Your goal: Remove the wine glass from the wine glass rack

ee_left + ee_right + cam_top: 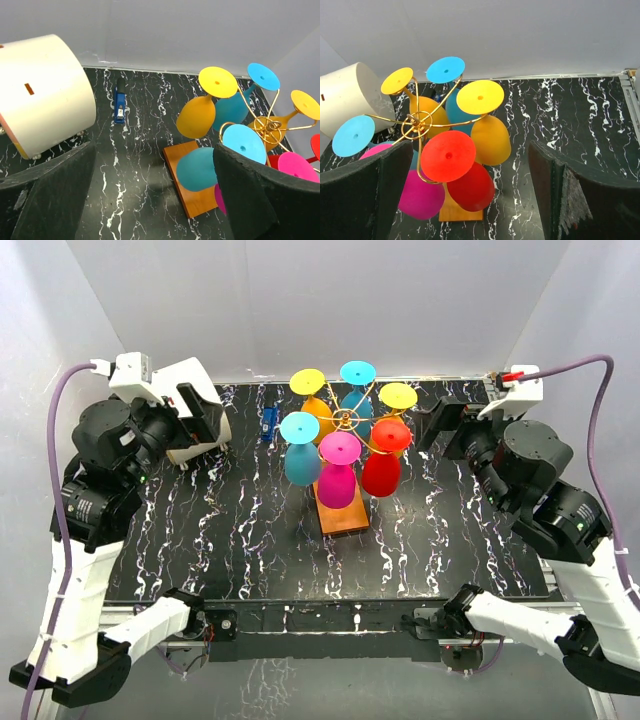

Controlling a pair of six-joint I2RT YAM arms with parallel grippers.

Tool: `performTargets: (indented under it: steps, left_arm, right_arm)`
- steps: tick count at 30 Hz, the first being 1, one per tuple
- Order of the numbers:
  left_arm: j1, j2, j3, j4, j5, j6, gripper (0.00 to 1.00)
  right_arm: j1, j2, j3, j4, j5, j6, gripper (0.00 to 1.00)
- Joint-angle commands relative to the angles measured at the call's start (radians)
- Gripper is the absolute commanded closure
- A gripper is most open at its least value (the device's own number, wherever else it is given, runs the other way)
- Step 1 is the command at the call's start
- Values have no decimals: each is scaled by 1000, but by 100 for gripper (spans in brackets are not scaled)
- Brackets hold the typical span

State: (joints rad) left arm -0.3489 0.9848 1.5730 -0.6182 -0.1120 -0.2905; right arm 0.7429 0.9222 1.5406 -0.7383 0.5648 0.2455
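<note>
The wine glass rack [345, 420] stands mid-table on its orange-brown wooden base [345, 518]. Several coloured wine glasses hang bowl-down from its gold wire arms: a red one [382, 472], a magenta one [337, 483], a teal one [302, 462], and yellow and cyan ones behind. My left gripper [205, 412] hovers open to the rack's left, apart from it; in its wrist view the teal glass [197, 170] hangs over the base [192, 202]. My right gripper [440, 425] is open to the rack's right, facing the red glass [470, 187] and a yellow glass [490, 140]. Neither holds anything.
A white cylinder [200, 445] lies under the left gripper, large at the left of the wrist view [45, 110]. A small blue object [267, 425] lies at the back between cylinder and rack. White walls enclose the black marbled table [240, 530].
</note>
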Motion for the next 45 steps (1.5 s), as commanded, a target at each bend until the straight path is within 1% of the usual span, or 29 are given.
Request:
performTargets:
  steps: [1, 10, 14, 19, 25, 32, 38, 42, 45]
  left_arm:
    - [60, -32, -11, -20, 52, -63, 1]
    - [139, -50, -33, -42, 169, -155, 1]
    - [155, -44, -34, -53, 229, -191, 1]
    - [164, -30, -38, -60, 318, -243, 1]
    - [168, -24, -56, -65, 412, -283, 1]
    - [171, -4, -77, -75, 496, -302, 1]
    - [171, -1, -123, -65, 527, -313, 1]
    - [171, -1, -140, -70, 529, -313, 1]
    - [171, -1, -149, -70, 530, -312, 1]
  right_arm:
    - [-27, -28, 27, -38, -16, 48, 2]
    - [-61, -95, -1, -58, -89, 38, 2]
    - [-68, -117, -11, -51, -169, -3, 2]
    - [-72, -95, 2, -69, -295, -69, 2]
    - [-74, -6, 39, -94, -397, -98, 2]
    - [-75, 99, 85, -82, -562, -123, 2]
    - [-76, 262, 264, -170, -609, -164, 2]
    - [-70, 341, 364, -206, -674, -187, 2]
    - [-31, 415, 443, -269, -652, -197, 2]
